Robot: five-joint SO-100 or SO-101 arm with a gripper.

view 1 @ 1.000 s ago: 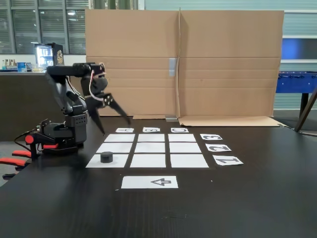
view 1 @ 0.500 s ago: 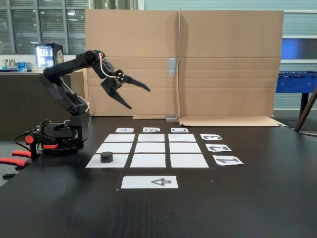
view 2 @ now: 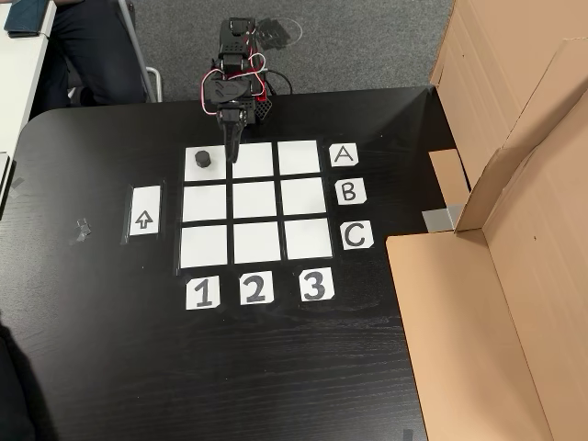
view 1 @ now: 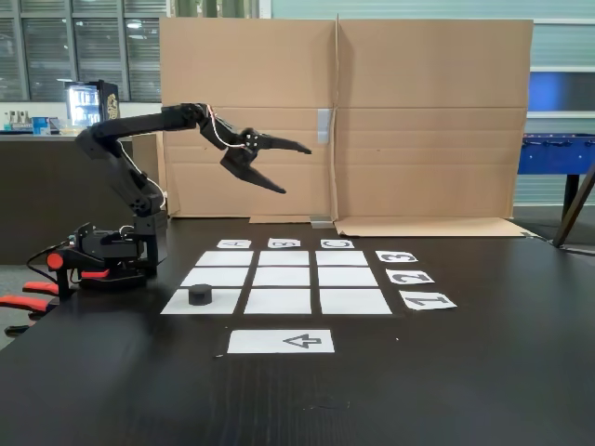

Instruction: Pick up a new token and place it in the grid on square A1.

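Dark table [view 1: 483, 390] with a tall cardboard screen [view 1: 428, 121] behind. On it, the grid [view 2: 255, 197] of nine white cells, letter and number labels along two edges, and an arrow sheet [view 2: 143, 219] just off the 1 side. High above the grid's B row in the fixed view, the gripper [view 1: 296, 169], jaws spread wide, holding nothing. Already sitting in square A1 [view 2: 207, 169], the token [view 2: 203, 159], near that cell's middle. No spare token to be found in either view, so probably best to treat placement as done: keep the open jaws raised and well apart from the puck, swing clear without dipping toward that corner
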